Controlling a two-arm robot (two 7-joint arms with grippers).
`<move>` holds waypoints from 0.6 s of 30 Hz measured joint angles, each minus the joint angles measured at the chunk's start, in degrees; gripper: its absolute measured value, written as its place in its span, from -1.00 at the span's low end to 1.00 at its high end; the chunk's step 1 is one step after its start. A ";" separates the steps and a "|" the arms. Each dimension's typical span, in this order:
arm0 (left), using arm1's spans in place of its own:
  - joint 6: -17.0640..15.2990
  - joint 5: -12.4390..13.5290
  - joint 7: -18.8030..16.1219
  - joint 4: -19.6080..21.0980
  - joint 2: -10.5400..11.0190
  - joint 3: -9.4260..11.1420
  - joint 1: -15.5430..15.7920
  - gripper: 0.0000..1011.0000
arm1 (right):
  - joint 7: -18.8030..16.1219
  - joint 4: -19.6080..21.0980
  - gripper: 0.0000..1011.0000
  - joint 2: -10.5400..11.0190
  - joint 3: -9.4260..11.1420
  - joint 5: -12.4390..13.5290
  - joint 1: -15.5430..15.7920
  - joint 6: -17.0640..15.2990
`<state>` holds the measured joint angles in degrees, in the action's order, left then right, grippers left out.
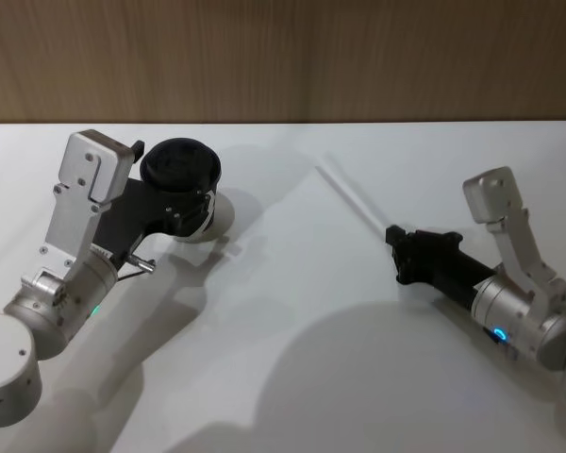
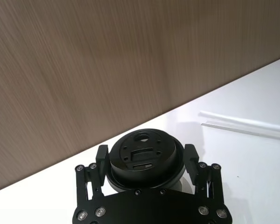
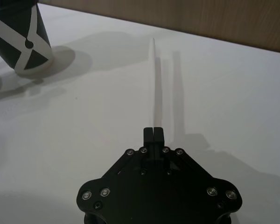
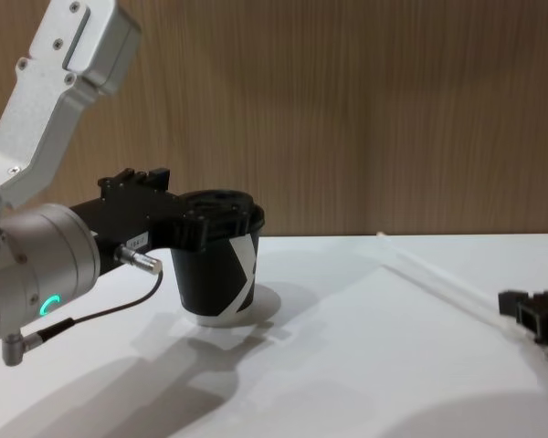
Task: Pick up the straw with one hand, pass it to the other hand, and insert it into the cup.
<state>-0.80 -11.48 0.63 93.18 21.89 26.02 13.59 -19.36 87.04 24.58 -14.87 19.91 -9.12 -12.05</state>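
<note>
The right hand [image 1: 392, 233] pinches the straw [image 1: 351, 196] by its end; the left hand [image 1: 176, 175] brackets the cup [image 4: 212, 274]. Handover and insertion remain.

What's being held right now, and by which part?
The right gripper pinches the thin white plastic straw by one end. The left gripper brackets the top of the black paper cup; grip unclear.

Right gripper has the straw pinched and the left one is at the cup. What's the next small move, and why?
Probably lift the right gripper and swing the straw toward the cup. That gripper is shut on the straw's near end. The straw points away across the table, its tip well apart from the lid. The left gripper brackets the cup, which should steady it.
</note>
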 joint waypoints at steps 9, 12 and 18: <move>0.00 0.00 0.00 0.00 0.00 0.00 0.00 0.98 | -0.92 3.65 -1.00 0.00 1.50 2.36 0.36 2.49; 0.00 0.00 0.00 0.00 0.00 0.00 0.00 0.98 | -1.87 5.65 -1.00 -0.06 2.20 3.89 0.34 3.53; 0.00 0.00 0.00 0.00 0.00 0.00 0.00 0.98 | -3.91 8.67 -1.00 -0.37 2.72 6.51 -0.41 4.83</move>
<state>-0.80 -11.48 0.63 93.18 21.89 26.02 13.59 -23.27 95.71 24.20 -12.15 26.42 -9.53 -7.22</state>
